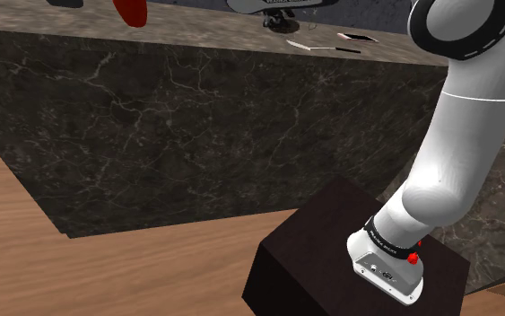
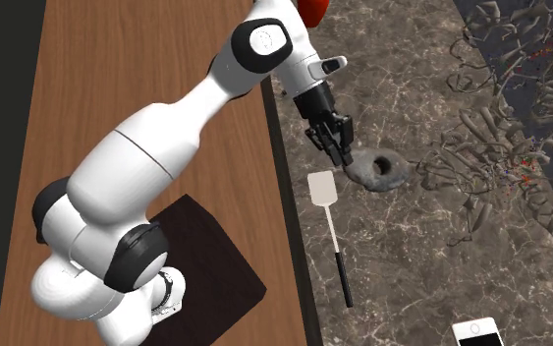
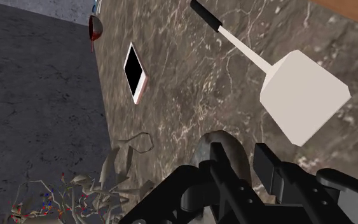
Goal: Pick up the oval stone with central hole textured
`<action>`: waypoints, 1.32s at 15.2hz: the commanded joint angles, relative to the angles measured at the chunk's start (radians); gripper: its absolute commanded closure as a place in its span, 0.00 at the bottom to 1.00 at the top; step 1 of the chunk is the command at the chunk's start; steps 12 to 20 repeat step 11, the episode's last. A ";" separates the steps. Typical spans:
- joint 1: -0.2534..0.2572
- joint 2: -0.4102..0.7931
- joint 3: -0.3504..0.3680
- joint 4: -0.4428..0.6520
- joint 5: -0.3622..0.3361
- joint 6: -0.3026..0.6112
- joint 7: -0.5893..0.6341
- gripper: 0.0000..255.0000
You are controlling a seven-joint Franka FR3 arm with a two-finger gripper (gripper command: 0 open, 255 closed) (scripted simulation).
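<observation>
The claw [image 3: 243, 159], fingers spread, hangs at one end of the oval stone [image 2: 366, 177], whose length points away.

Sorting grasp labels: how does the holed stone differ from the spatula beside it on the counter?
The stone is a grey rounded lump with a hole through its middle; the spatula is flat, with a white square blade and black-tipped handle. The stone is compact, the spatula long and thin. The claw is at the stone's edge, not on the spatula. Both lie on the dark marbled counter.
</observation>
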 commanded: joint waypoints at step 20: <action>0.029 0.033 -0.004 0.165 -0.046 -0.077 -0.115 1.00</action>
